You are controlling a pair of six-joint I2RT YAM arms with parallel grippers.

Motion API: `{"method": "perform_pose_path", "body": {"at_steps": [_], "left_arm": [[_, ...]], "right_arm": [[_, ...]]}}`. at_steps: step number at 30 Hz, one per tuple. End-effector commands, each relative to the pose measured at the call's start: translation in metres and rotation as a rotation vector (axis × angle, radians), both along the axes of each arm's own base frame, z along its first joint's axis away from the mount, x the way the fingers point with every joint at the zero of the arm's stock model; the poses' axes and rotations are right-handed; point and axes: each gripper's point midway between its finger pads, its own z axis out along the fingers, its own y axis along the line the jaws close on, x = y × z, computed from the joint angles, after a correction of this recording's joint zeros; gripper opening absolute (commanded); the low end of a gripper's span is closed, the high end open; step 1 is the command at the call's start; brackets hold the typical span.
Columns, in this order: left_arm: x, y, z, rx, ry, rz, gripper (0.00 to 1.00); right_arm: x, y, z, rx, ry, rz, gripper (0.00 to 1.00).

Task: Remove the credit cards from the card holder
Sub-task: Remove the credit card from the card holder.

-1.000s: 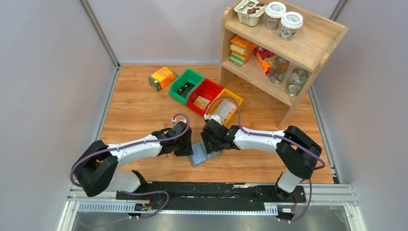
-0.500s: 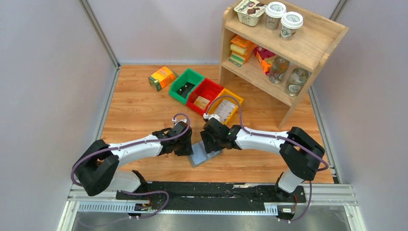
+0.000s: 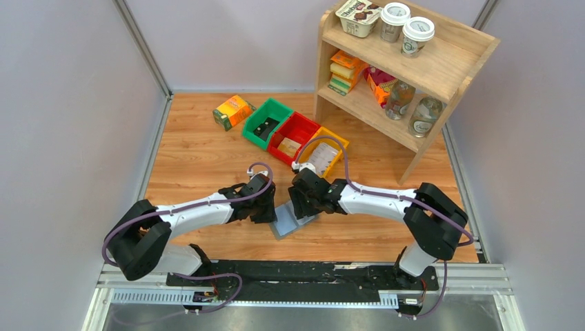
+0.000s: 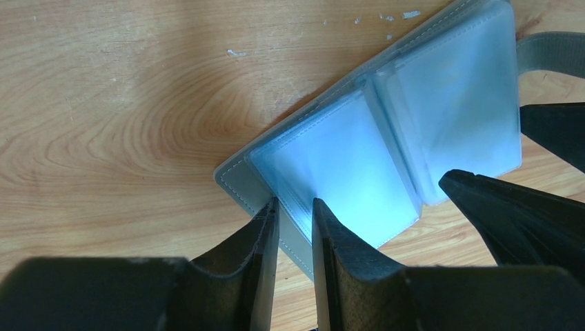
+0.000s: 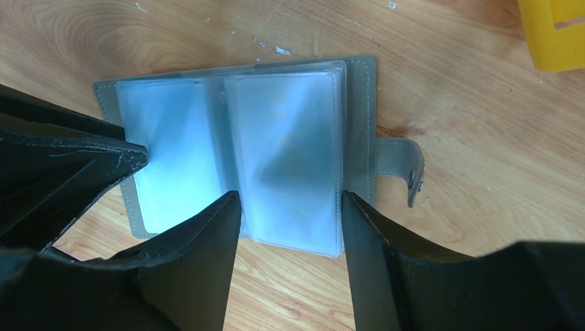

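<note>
White arms [image 3: 200,210] lean inward at lower centre: left claw [image 4: 295,205] narrowed around a pocket edge, grip unclear; right claw [image 5: 290,200] spread open. The grey card holder [image 5: 359,117] lies open, its pockets [image 5: 283,138] cloudy.

2 robot arms, the left arm [image 3: 196,210] and the right arm [image 3: 376,198]; 1 card holder [image 3: 286,227] with 2 clear pockets [image 5: 286,152] showing; 3 bins, namely 1 green bin [image 3: 266,122], 1 red bin [image 3: 294,136] and 1 yellow bin [image 3: 324,153]; 1 orange-green carton [image 3: 233,111]; 1 wooden shelf [image 3: 441,65] carrying 2 lidded cups [image 3: 395,18] [image 3: 418,33], 1 tub [image 3: 357,15] and 2 glass jars [image 3: 399,98] [image 3: 424,114]
</note>
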Motion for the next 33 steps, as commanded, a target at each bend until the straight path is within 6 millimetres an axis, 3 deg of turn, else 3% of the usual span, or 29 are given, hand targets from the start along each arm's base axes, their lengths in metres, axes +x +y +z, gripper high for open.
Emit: {"method": "perform_pose_path", "body": {"at_steps": [1,6,11,20,27,33], "left_arm": [[0.002,-0.006,0.002,-0.025,-0.008,0.000,0.31],[0.001,-0.006,0.000,-0.025,-0.004,-0.002,0.31],[0.001,-0.007,0.001,-0.026,-0.004,-0.002,0.31],[0.000,-0.006,0.001,-0.028,-0.003,0.000,0.31],[0.001,-0.006,0.001,-0.033,-0.006,0.006,0.31],[0.000,-0.004,0.001,-0.035,-0.012,0.015,0.31]], "right_arm": [[0.001,0.016,0.028,0.101,-0.033,0.027,0.55],[-0.005,0.025,0.051,0.187,-0.046,0.070,0.49],[-0.018,0.038,0.066,0.279,-0.014,0.143,0.48],[-0.024,0.042,0.060,0.286,0.012,0.172,0.47],[-0.039,0.058,0.059,0.354,0.079,0.259,0.48],[-0.021,0.039,0.035,0.224,0.065,0.133,0.43]]}}
